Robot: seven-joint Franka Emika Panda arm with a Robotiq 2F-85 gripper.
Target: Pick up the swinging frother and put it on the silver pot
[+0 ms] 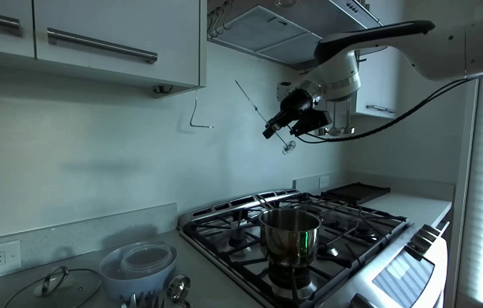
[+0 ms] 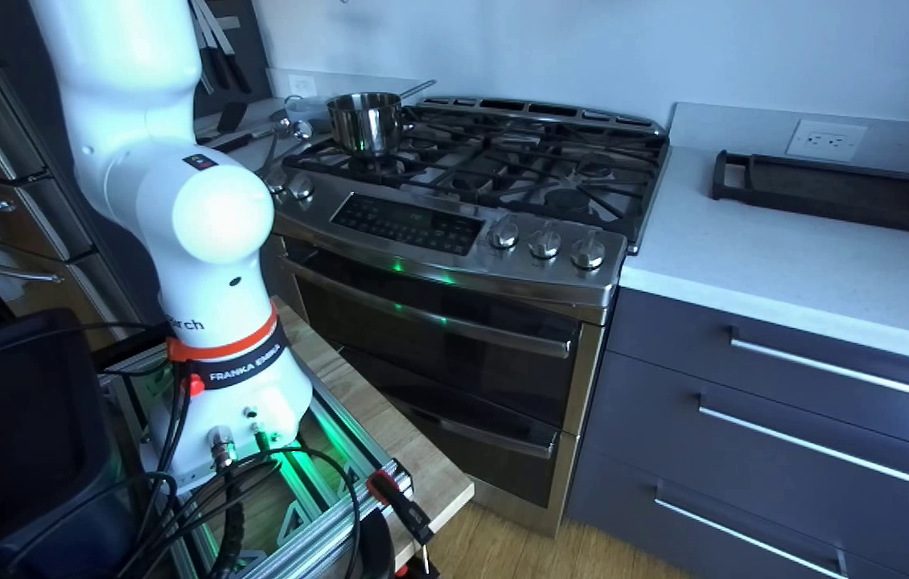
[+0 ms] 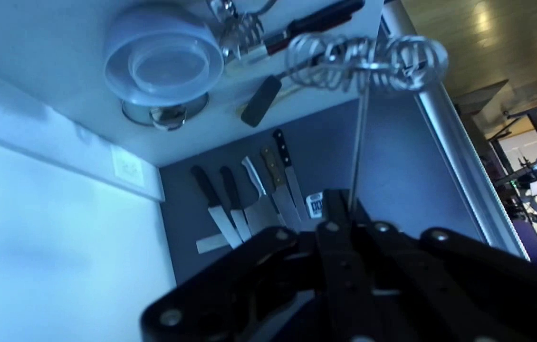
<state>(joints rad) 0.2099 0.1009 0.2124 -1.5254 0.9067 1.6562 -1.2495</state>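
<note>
The frother [image 1: 255,108] is a thin wire rod with a coiled wire head at its lower end. In an exterior view it hangs tilted in the air, above the level of the pot. My gripper [image 1: 268,129] is shut on the rod. In the wrist view the rod of the frother [image 3: 359,137] runs out from between the fingertips of the gripper [image 3: 348,208], with the coil head at the far end. The silver pot [image 1: 290,241] stands upright on a stove burner, below the gripper; it also shows in an exterior view [image 2: 366,125], where gripper and frother are out of view.
The range hood [image 1: 267,34] and a wall cabinet [image 1: 117,38] are overhead. A wire hook [image 1: 201,125] hangs under the cabinet. A white bowl [image 1: 115,273], a glass lid [image 1: 70,291] and a ladle [image 1: 178,288] lie left of the stove. Several knives [image 3: 261,211] hang on a dark panel.
</note>
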